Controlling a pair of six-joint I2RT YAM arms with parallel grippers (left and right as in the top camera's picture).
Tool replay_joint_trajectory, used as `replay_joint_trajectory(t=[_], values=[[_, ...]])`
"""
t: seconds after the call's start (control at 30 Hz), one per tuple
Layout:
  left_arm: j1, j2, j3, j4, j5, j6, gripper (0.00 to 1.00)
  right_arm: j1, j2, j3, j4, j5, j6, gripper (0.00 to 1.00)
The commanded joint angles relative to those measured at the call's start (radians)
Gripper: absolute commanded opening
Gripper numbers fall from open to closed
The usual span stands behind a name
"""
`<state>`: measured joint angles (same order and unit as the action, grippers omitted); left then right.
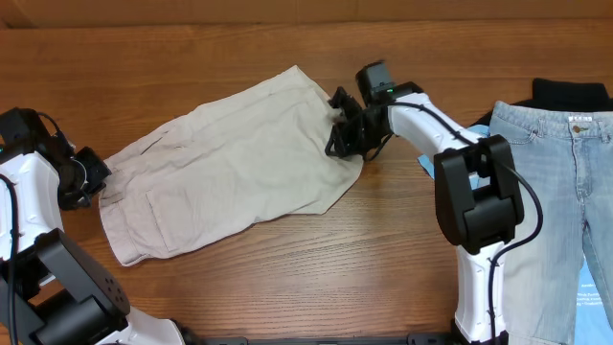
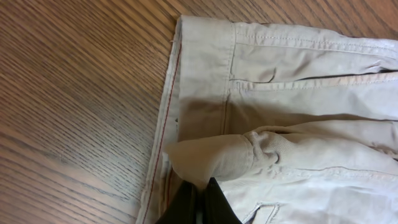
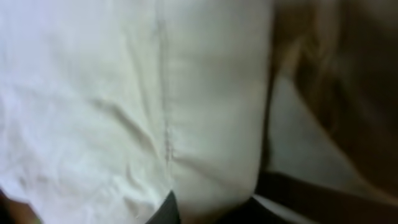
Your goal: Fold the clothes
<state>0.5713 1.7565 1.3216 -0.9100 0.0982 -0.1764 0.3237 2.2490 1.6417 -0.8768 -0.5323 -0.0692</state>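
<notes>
The pale beige trousers lie spread flat and slanting across the wooden table, waistband end at the left. My left gripper sits at that left edge. In the left wrist view its jaws are shut on a pinched fold of the beige cloth beside a red-stitched seam. My right gripper is at the trousers' far right end. In the blurred right wrist view its fingers hold a bulge of the pale cloth between them.
Light blue denim jeans lie at the right edge of the table, over a black garment. A bit of bright blue cloth shows beside them. Bare wood lies in front of the trousers.
</notes>
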Motion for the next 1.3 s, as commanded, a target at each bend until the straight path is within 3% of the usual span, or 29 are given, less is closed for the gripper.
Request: replay_joint_trajectory(t=[0.0,0.17,0.3,0.37,0.47,0.63,0.77,0.83,0.93,1.0,1.07,1.1,1.13,1.2,1.27], values=[[0.005,-0.005,0.03,-0.001,0.018,0.021,0.04,-0.012,-0.015,-0.011,-0.094,0.045,0.114,0.04],[0.005,-0.005,0.032,0.006,0.018,0.047,0.04,-0.021,-0.024,-0.011,-0.361,0.283,0.24,0.04],[0.005,-0.005,0.068,-0.013,0.018,0.077,0.05,-0.021,-0.038,-0.012,-0.533,0.359,0.334,0.04],[0.005,-0.005,0.101,-0.037,0.019,0.085,0.05,-0.015,-0.05,-0.012,-0.56,0.356,0.336,0.11],[0.005,-0.005,0.143,-0.072,0.023,0.095,0.07,-0.011,-0.077,-0.012,-0.489,0.356,0.332,0.34],[0.004,-0.005,0.154,-0.089,0.027,0.095,0.15,-0.055,-0.118,-0.002,-0.315,0.346,0.313,0.54],[0.002,-0.005,0.154,-0.082,0.05,0.095,0.17,-0.104,-0.128,0.008,-0.186,0.103,0.12,0.54],[-0.002,-0.005,0.154,-0.08,0.056,0.095,0.17,-0.115,-0.128,0.008,-0.131,0.052,0.118,0.46],[-0.01,-0.005,0.154,-0.085,0.056,0.095,0.18,-0.115,-0.128,0.008,-0.137,0.168,0.262,0.47],[-0.011,-0.005,0.154,-0.089,0.055,0.096,0.22,-0.118,-0.128,0.008,-0.209,0.293,0.343,0.64],[-0.011,-0.004,0.152,-0.092,0.047,0.103,0.3,-0.12,-0.128,0.008,-0.247,0.377,0.364,0.64],[-0.011,-0.004,0.148,-0.092,0.043,0.111,0.37,-0.121,-0.128,0.008,-0.238,0.368,0.334,0.64],[-0.01,-0.004,0.136,-0.085,0.028,0.109,0.51,-0.121,-0.129,0.008,-0.204,0.266,0.191,0.64],[-0.009,-0.004,0.113,-0.066,0.026,0.097,0.54,-0.121,-0.129,0.008,-0.163,0.084,0.006,0.59],[-0.009,-0.004,0.089,-0.052,0.032,0.087,0.56,-0.121,-0.129,0.008,-0.102,-0.035,-0.029,0.54]])
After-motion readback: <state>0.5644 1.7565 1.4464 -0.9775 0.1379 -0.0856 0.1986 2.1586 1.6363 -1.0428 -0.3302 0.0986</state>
